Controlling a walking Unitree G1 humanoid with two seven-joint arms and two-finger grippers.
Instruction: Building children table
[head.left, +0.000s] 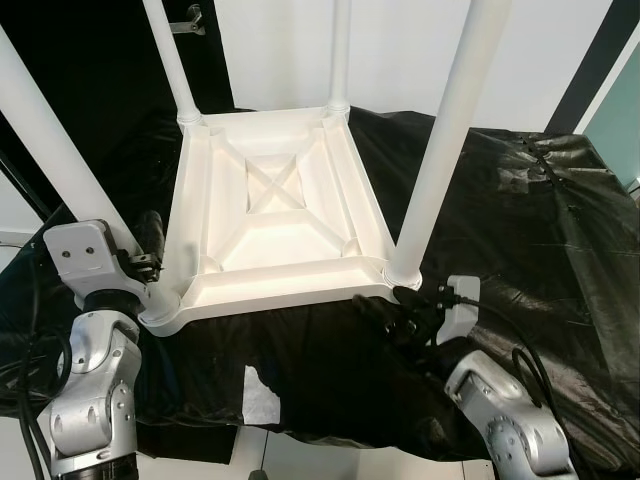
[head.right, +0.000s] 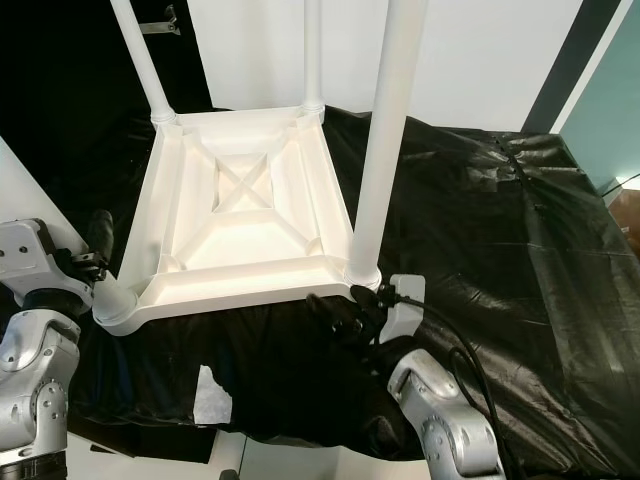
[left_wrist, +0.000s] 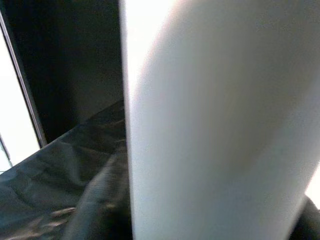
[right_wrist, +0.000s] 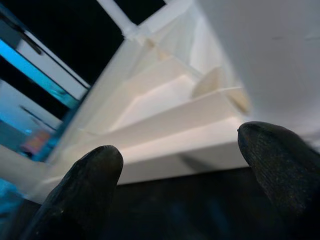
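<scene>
A white children's table (head.left: 268, 262) lies upside down on a black sheet, its four legs pointing up. My left gripper (head.left: 140, 250) is at the base of the front-left leg (head.left: 60, 150), one black finger (head.left: 151, 232) showing beside it. That leg (left_wrist: 215, 125) stands very close in the left wrist view, and the gripper looks closed round it. My right gripper (head.left: 395, 308) is open, low on the sheet just in front of the front-right corner, below the front-right leg (head.left: 440, 150). The table's front rim (right_wrist: 165, 130) lies beyond its two spread fingertips (right_wrist: 85, 185).
The black plastic sheet (head.left: 530, 220) covers the work surface and is crinkled on the right. Its front edge hangs torn, with a pale patch (head.left: 262, 395) showing through. A white wall stands behind and a dark opening (head.left: 90, 70) at the back left.
</scene>
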